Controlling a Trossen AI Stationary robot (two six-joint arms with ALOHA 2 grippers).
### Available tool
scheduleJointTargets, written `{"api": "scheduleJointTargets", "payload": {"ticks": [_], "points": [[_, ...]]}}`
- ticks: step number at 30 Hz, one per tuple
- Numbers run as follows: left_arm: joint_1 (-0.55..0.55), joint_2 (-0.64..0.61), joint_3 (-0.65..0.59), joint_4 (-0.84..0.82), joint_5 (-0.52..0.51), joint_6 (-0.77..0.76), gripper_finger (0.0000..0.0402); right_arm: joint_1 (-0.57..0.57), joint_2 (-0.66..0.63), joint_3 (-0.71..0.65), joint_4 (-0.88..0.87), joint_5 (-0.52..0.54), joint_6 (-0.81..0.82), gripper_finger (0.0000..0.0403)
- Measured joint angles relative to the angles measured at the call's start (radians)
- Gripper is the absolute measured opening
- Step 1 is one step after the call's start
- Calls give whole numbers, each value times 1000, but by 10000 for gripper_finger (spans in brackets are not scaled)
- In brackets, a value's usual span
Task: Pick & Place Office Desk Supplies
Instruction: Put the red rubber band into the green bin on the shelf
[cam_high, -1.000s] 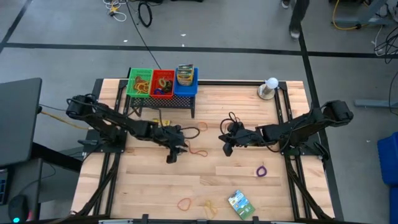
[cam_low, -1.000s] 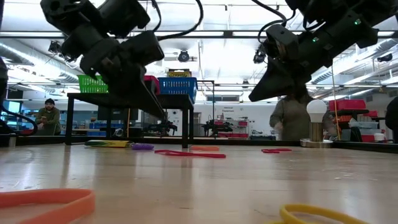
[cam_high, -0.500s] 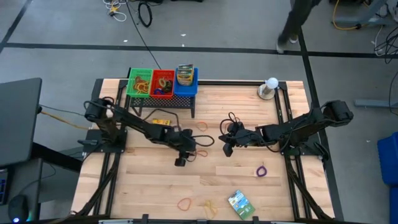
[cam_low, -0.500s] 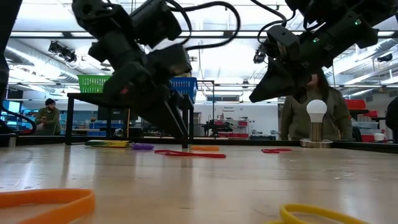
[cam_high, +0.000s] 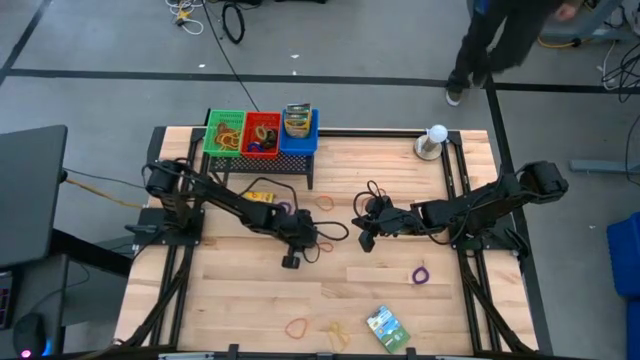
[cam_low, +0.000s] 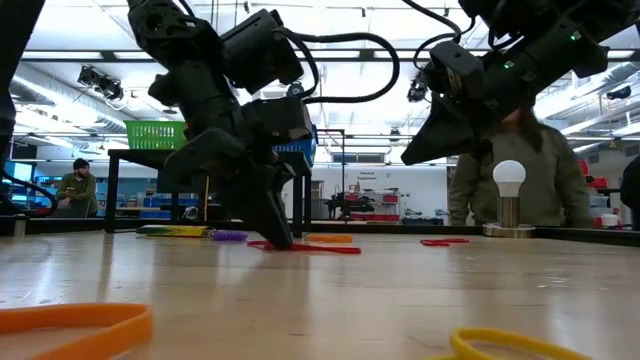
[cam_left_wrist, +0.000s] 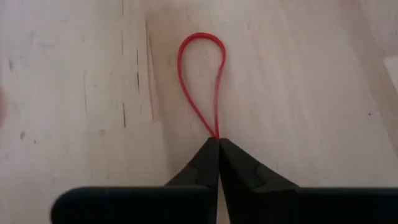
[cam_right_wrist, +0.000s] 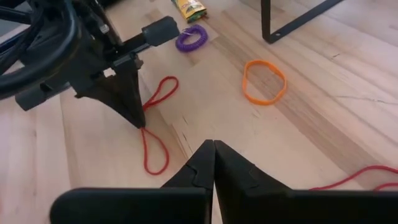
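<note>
Wooden table (cam_high: 250, 300), my two arms over its middle. Black rack (cam_high: 260, 160) at the far edge carries green, red and blue bins. My left gripper (cam_left_wrist: 217, 142) is down on the boards, tips pinched together on a red rubber band (cam_left_wrist: 202, 81): thin loop, lying flat mid-table, squeezed at my tips into a figure eight, one long teardrop lobe ahead of them. My right gripper (cam_right_wrist: 213, 144) hangs above the table nearby, jaws together, empty. Orange band (cam_right_wrist: 264, 81) and purple coil (cam_right_wrist: 191, 38) lie loose near the rack.
</note>
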Motion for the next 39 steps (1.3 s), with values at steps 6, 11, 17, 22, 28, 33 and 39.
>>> {"api": "scheduleJointTargets", "payload": {"ticks": [6,11,17,22,28,33,39], "points": [[7,-73,-2,-73,-13,0,5,0,0,0,-3,-2,-16,11],[47,-224,-2,-145,-13,-9,4,-8,0,0,-3,-2,-37,11],[85,-459,-2,-227,-13,-59,3,-31,0,0,-3,-1,-57,11],[85,-652,-2,-257,-65,-158,3,-51,0,0,2,2,-80,11],[86,-838,-1,-260,-244,-252,3,-78,0,0,8,3,-86,11],[123,-936,29,-281,-377,-300,3,-92,0,0,24,3,-100,11],[218,-985,121,-360,-516,-313,3,-100,0,0,30,3,-100,11]]}}
